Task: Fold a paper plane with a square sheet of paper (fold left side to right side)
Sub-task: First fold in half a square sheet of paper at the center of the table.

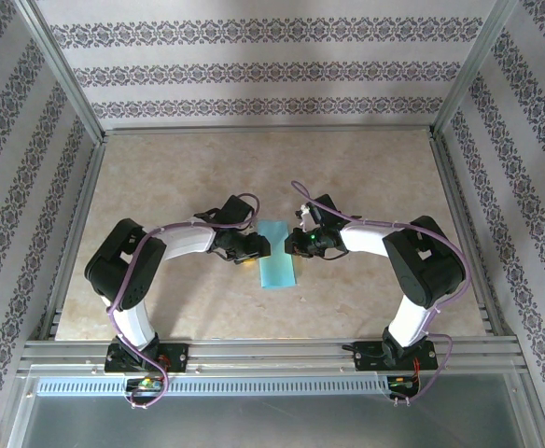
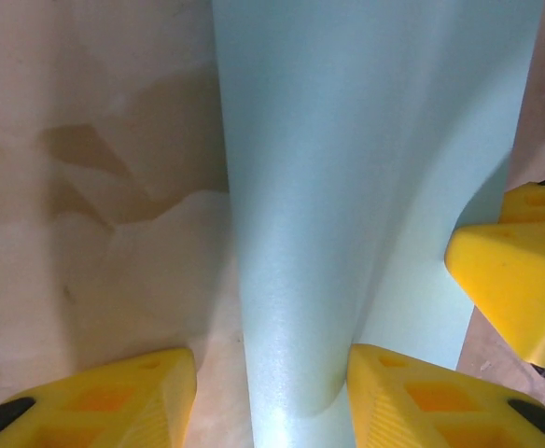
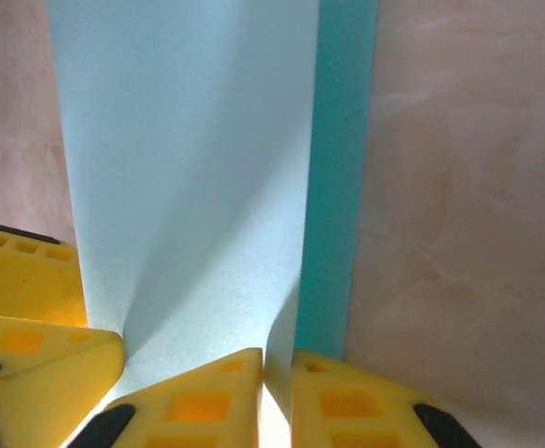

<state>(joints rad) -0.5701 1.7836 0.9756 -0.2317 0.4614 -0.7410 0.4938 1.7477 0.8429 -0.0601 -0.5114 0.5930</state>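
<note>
Beige marbled tabletop [image 1: 366, 187] carries the thin cyan square sheet of paper [image 1: 277, 263] at centre, mid left-to-right fold. Left gripper [image 2: 268, 401] straddles the curled fold with its jaws apart. Right gripper [image 3: 277, 392] is opening at the top layer's edge. The crease probably needs pressing flat next.

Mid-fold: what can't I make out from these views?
1) Whether the right gripper pinches the square sheet of paper: right wrist view, its fingers cover the contact.
2) How flat the crease is: top external view, too small.
3) The sheet's ends: left wrist view, cut off at top and bottom.
</note>
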